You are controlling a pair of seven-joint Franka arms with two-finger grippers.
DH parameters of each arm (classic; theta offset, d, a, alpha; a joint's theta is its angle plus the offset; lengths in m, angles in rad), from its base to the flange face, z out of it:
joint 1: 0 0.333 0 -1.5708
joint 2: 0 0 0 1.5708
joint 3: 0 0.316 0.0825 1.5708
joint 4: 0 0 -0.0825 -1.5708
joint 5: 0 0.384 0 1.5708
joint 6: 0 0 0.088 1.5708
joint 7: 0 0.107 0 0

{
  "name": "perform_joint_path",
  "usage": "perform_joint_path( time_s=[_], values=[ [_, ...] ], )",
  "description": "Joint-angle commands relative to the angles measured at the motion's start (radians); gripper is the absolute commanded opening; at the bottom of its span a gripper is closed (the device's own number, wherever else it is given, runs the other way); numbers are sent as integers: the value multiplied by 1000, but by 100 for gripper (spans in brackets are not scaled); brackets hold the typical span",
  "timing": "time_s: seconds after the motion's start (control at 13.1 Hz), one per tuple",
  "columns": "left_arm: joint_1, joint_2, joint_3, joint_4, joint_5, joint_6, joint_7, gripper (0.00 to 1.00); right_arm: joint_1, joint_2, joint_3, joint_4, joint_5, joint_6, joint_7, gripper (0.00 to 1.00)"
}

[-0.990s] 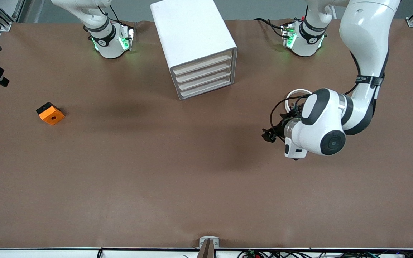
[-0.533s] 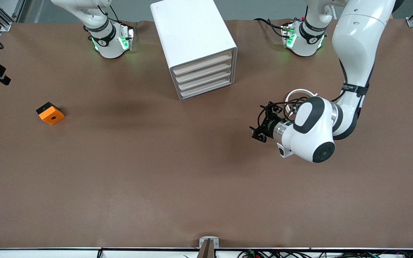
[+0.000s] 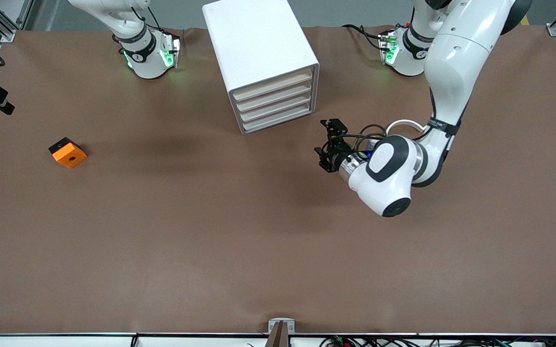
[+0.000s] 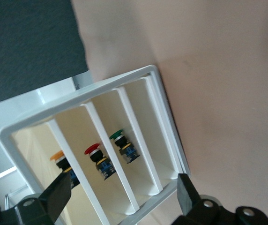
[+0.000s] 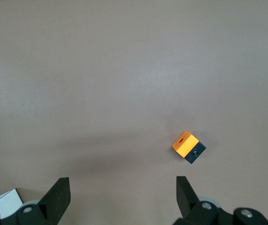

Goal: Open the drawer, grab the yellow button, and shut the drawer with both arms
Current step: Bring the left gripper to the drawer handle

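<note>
The white boxy four-drawer cabinet [image 3: 262,62] has its top cream-fronted drawer [image 3: 273,80] shut. The left gripper [image 3: 330,144], fingers spread and empty, hovers at the cabinet's four o'clock. The right gripper [image 5: 122,199] waits, gaping, holding nothing.

Front camera high, facing robots; left wrist camera close on cabinet [image 4: 138,140]

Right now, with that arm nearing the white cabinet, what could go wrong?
The left gripper, fingers open, is close to the cabinet. Its four slat fronts look alike, so it might catch a lower one instead of the top drawer. A pull could also slide the whole cabinet, since the right arm waits apart.
</note>
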Motion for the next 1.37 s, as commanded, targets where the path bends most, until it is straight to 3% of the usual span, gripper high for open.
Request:
perform_joint_path(
  time_s=[0.0, 0.23, 0.46, 0.61, 0.99, 1.29],
  values=[
    [-16, 30, 0, 26, -50, -38, -71, 100, -15, -22, 14, -9, 14, 6, 2, 100],
    [-65, 41, 0, 26, -84, -96, -107, 100, -15, -21, 14, -9, 14, 6, 0, 100],
    [-105, 52, 0, 22, -113, -132, -147, 68, -14, -19, 16, -3, 14, 4, 0, 100],
    [-125, 69, 0, 19, -118, -148, -164, 58, -15, -19, 16, -3, 14, 3, 2, 100],
    [-160, 78, 0, -27, -193, -253, -190, 58, -14, -19, 17, -3, 14, 3, 2, 100],
    [-178, 84, 2, -39, -199, -254, -193, 58, -14, -19, 17, -3, 14, 3, 3, 100]
  ],
)
